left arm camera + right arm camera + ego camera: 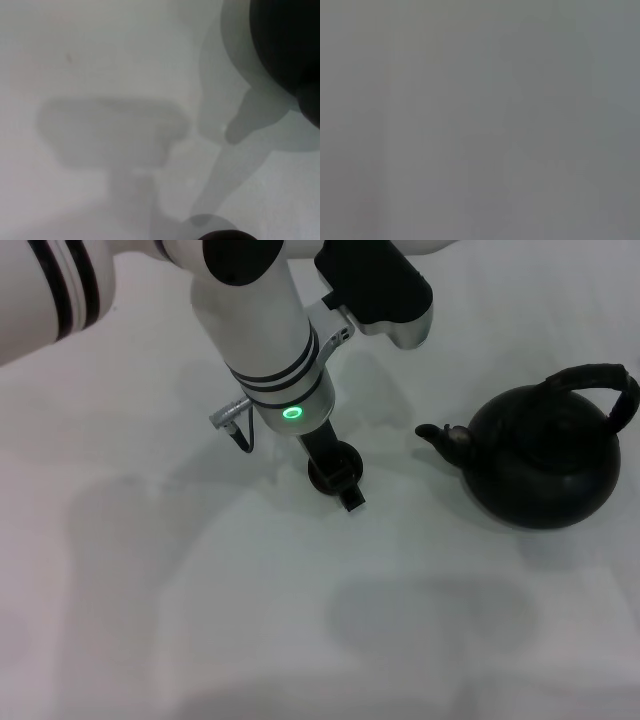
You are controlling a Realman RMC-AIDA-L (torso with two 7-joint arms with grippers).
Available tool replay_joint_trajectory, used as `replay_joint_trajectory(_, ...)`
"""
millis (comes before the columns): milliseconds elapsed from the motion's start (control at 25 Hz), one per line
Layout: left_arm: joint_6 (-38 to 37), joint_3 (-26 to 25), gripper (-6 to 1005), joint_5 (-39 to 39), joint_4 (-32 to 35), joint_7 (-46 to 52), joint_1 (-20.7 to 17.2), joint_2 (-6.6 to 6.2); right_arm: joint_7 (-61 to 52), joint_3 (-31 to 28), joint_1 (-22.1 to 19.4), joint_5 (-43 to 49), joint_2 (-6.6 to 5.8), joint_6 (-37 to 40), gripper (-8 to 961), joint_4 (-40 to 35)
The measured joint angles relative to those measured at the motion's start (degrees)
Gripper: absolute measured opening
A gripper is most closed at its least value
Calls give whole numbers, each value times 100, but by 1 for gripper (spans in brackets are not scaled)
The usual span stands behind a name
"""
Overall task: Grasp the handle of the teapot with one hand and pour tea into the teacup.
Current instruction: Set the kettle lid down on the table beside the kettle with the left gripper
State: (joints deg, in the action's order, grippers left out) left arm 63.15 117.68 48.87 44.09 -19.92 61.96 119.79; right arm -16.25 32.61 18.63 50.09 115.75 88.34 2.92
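My left gripper hangs over the teacup mid-tabletop; I cannot tell how its fingers stand. The teapot sits well apart near the right edge, handle untouched, spout toward the cup.

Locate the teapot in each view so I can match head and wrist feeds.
Head view: teapot stands at the right edge on the white table, spout toward the left hand.
Left wrist view: only part of its black body fills one corner.
Right wrist view: not in it; plain grey blur.
Shared landmark: the white table surface.
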Motion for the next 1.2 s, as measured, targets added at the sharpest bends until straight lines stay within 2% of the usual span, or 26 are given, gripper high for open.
replay_joint_trajectory(440,103,-66,799,-46,224,-1,-61,-51,0,0,-23,0,-8,0,876,-4)
replay_joint_trajectory(600,194,-91,799,-324,366,118,-190,-55,0,0,-26,0,-9,0,876,-11)
replay_joint_trajectory(840,426,-409,799,-919,963,276,-621,-54,-4,0,-32,0,-19,0,876,-37)
replay_joint_trajectory(1200,1090,-753,799,-1056,2204,78,-1370,-72,-15,-3,-55,0,-26,3,875,-66)
